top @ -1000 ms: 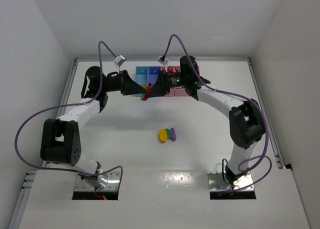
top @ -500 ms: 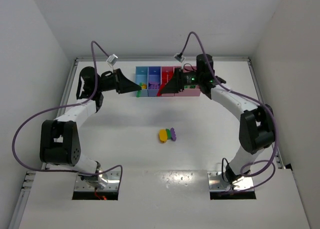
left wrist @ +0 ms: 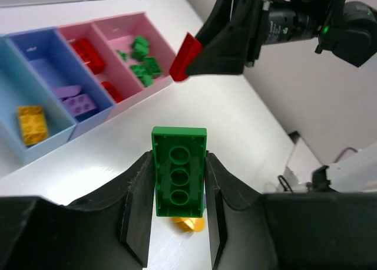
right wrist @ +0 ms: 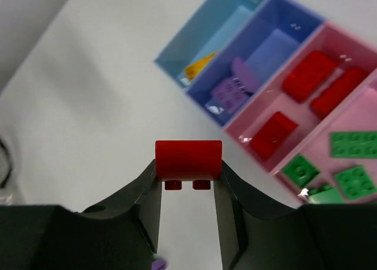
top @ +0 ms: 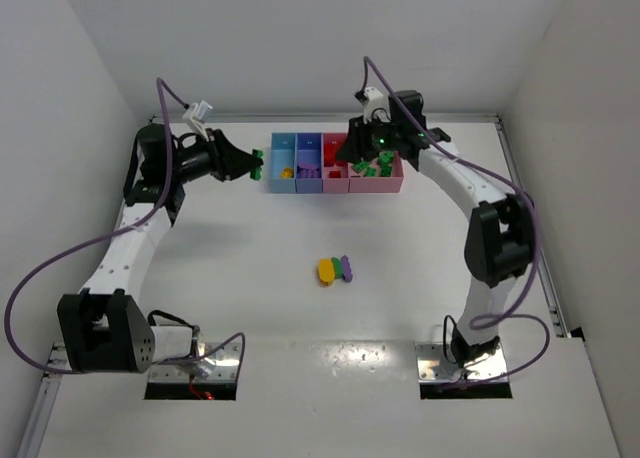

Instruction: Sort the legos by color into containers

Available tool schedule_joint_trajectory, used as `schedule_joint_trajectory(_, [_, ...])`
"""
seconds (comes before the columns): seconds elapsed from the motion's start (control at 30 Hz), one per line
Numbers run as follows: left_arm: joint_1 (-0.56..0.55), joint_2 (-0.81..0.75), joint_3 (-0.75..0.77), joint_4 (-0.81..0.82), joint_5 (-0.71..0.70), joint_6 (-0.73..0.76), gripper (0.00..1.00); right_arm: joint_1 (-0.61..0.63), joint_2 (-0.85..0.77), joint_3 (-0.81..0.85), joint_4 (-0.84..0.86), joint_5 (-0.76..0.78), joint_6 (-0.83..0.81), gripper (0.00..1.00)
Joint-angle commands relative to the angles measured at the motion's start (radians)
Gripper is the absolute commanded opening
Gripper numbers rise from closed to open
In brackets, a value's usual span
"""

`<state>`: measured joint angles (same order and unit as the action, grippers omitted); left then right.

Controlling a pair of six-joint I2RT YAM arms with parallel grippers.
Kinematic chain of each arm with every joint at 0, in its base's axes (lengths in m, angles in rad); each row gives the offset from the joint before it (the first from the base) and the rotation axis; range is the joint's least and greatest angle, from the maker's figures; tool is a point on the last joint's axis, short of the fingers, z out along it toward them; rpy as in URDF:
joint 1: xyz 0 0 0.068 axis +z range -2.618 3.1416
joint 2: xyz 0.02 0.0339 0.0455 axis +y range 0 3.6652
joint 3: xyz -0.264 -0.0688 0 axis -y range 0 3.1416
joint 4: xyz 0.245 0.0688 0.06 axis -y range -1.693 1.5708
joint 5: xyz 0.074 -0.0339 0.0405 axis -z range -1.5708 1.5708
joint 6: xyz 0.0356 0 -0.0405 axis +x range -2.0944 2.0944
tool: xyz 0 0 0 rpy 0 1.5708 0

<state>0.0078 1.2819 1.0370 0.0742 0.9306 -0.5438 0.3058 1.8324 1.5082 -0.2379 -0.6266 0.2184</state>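
At left end effector [left wrist: 178, 163] — green lego [left wrist: 179, 181] clamped.

Robot lab, white walled table [top: 290, 318], cabled arms [top: 125, 253]

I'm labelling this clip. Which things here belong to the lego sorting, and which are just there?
Job:
green lego in left gripper
red lego in right gripper
yellow-green-purple clump
containers

Not the job:
metal base plates

Green brick [left wrist: 178, 178] and red brick [right wrist: 188, 158] now apart
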Motion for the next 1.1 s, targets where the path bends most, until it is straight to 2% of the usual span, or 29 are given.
schedule_joint_trajectory(0.0, [-0.005, -0.033, 0.026, -0.2, -0.139, 0.148, 0.0, -0.005, 0.131, 0.101, -0.038, 0.189, -0.103, 0.0])
schedule_joint_trajectory(0.23, [-0.005, -0.113, 0.006, -0.254, -0.171, 0.202, 0.0, -0.005, 0.306, 0.254, -0.038, 0.246, -0.126, 0.02])
schedule_joint_trajectory(0.37, [-0.005, -0.113, -0.003, -0.254, -0.171, 0.212, 0.0, -0.005, 0.357, 0.288, -0.025, 0.173, -0.126, 0.15])
schedule_joint_trajectory(0.43, [-0.005, -0.104, -0.003, -0.254, -0.171, 0.212, 0.0, 0.006, 0.367, 0.299, -0.015, 0.173, -0.135, 0.29])
schedule_joint_trajectory(0.47, [-0.005, -0.092, -0.003, -0.254, -0.171, 0.212, 0.0, 0.006, 0.367, 0.299, -0.015, 0.173, -0.136, 0.39])
schedule_joint_trajectory(0.5, [-0.017, -0.078, -0.003, -0.254, -0.171, 0.225, 0.0, 0.006, 0.367, 0.309, -0.015, 0.173, -0.136, 0.54])
schedule_joint_trajectory(0.53, [-0.031, -0.069, -0.003, -0.254, -0.18, 0.225, 0.0, 0.006, 0.367, 0.31, -0.015, 0.173, -0.136, 0.61])
schedule_joint_trajectory(0.6, [-0.048, -0.047, -0.003, -0.235, -0.19, 0.225, 0.0, 0.006, 0.332, 0.31, -0.015, 0.173, -0.136, 0.77])
schedule_joint_trajectory(0.73, [-0.127, 0.078, 0.07, -0.188, -0.199, 0.225, 0.0, -0.003, 0.191, 0.248, -0.015, 0.183, -0.099, 0.86])
schedule_joint_trajectory(0.87, [-0.215, 0.196, 0.17, -0.093, -0.208, 0.191, 0.0, -0.028, -0.008, 0.147, -0.028, 0.229, -0.112, 0.87])
schedule_joint_trajectory(1.0, [-0.316, 0.441, 0.345, -0.037, -0.23, 0.18, 0.0, -0.077, -0.234, -0.007, -0.107, 0.303, -0.151, 0.87])
schedule_joint_trajectory(1.07, [-0.365, 0.54, 0.48, -0.028, -0.23, 0.166, 0.0, -0.097, -0.369, -0.064, -0.142, 0.342, -0.163, 0.87])
